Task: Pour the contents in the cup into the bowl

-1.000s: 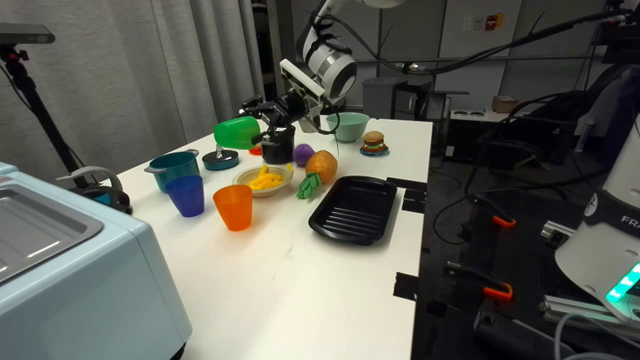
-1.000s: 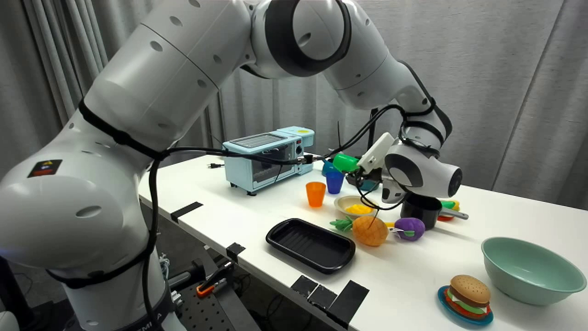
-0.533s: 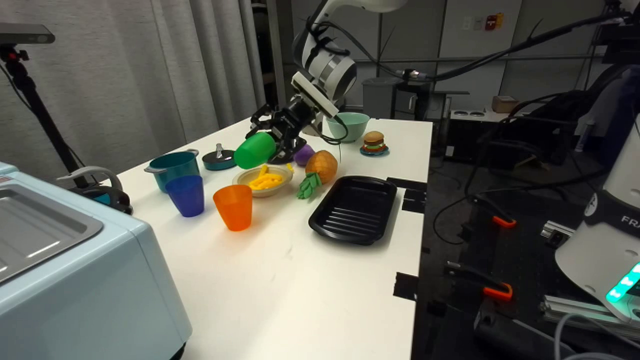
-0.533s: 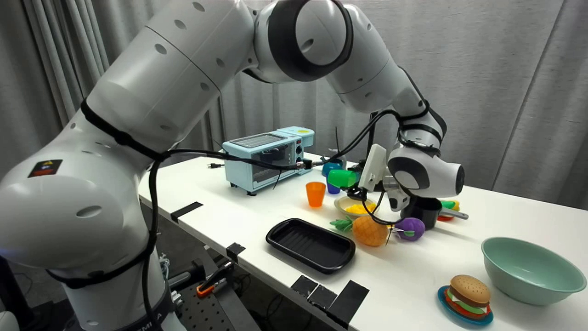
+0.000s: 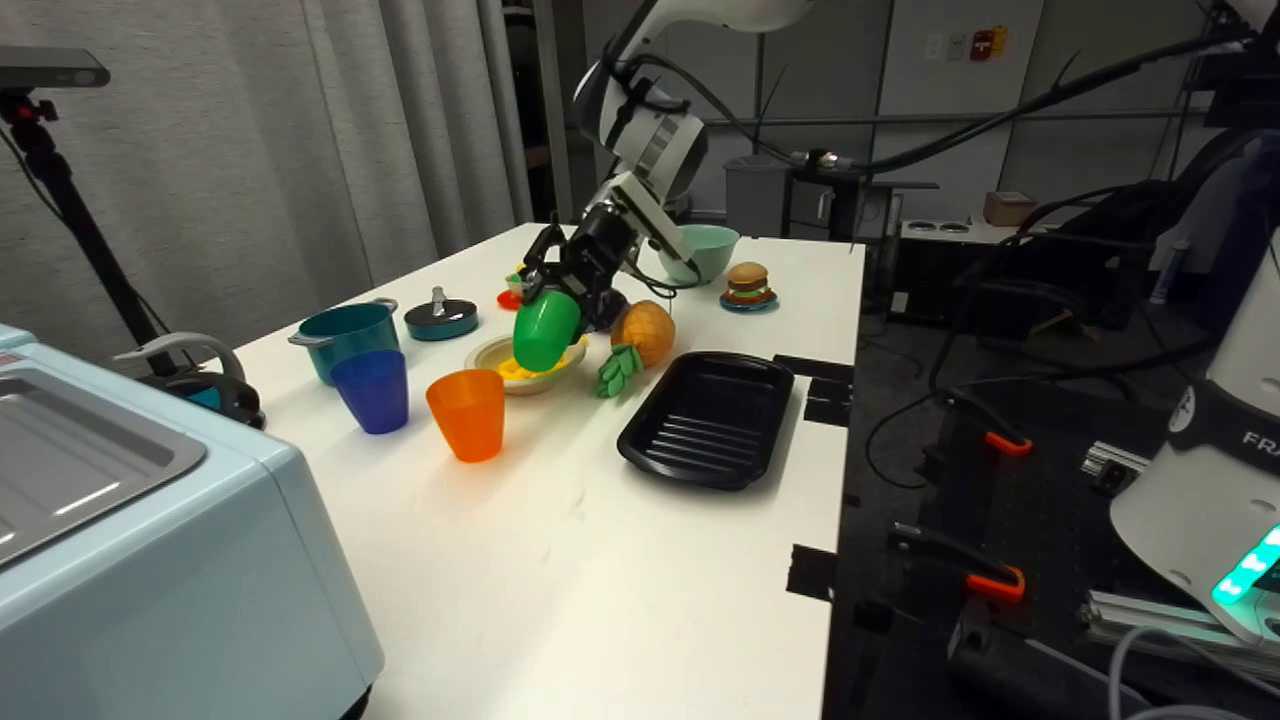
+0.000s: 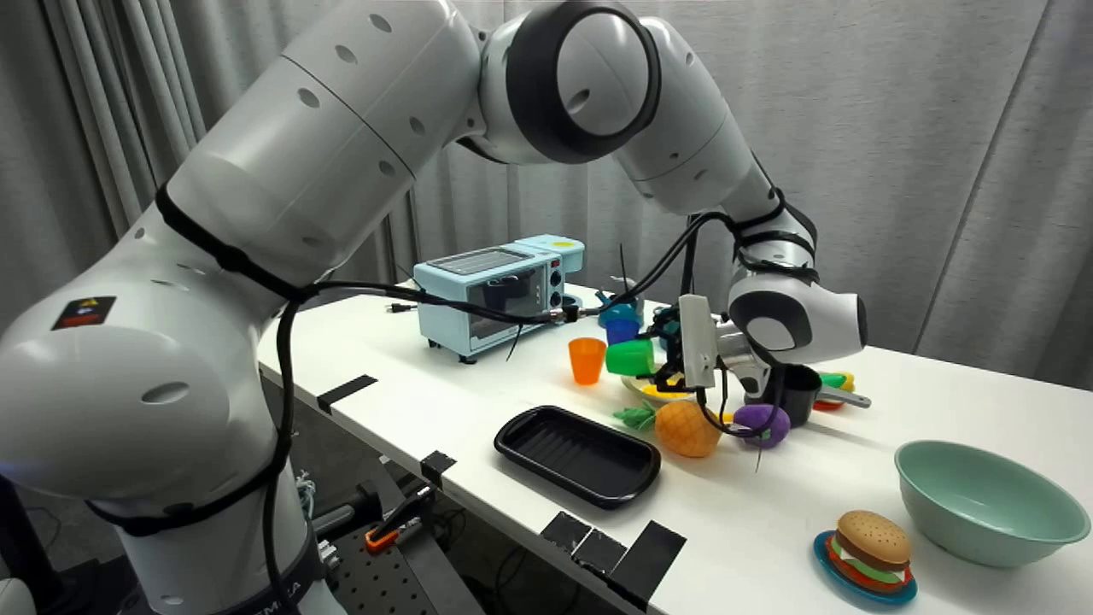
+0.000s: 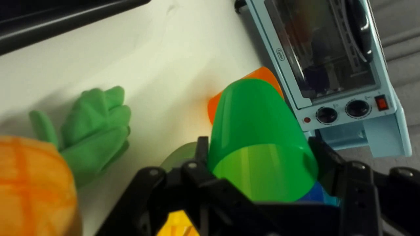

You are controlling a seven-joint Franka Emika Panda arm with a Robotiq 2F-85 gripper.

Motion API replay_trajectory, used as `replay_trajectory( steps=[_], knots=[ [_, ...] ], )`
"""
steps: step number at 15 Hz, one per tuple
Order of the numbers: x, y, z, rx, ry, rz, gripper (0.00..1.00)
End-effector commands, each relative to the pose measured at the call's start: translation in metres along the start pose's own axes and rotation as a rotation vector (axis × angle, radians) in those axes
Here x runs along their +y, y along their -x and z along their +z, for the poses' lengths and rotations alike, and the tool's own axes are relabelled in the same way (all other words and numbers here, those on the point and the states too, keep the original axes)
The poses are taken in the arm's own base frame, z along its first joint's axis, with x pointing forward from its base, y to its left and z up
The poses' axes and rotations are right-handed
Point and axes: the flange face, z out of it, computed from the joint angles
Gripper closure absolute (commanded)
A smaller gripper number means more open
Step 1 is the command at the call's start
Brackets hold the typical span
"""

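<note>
a black two-fingered gripper pinches a bright green plastic cup by opposite walls, tilted sideways, presumably for pouring; below the gripper, a shallow off-white bowl holds yellow strips, likely the cup's contents.

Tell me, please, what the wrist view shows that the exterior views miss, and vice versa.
Only the wrist view: the inside of the green cup and an oval badge on the toaster oven.
Only the exterior views: toy burger and large mint bowl.
Both: fingers gripping that cup, orange cup, pineapple, black tray and white bowl with yellow pieces.
</note>
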Motion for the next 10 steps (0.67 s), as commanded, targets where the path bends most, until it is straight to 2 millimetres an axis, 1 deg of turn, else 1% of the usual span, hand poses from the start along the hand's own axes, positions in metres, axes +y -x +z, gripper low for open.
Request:
replay_trajectory(
  steps=[1, 7, 10],
  knots=[
    [0.0019, -0.0054, -0.0059, -0.06, 0.064, -0.167, 0.5],
    [0.009, -0.0085, -0.0107, -0.127, 0.203, -0.358, 0.5],
    [0.01, -0.0092, -0.0143, -0.16, 0.267, -0.418, 0.5]
  ],
)
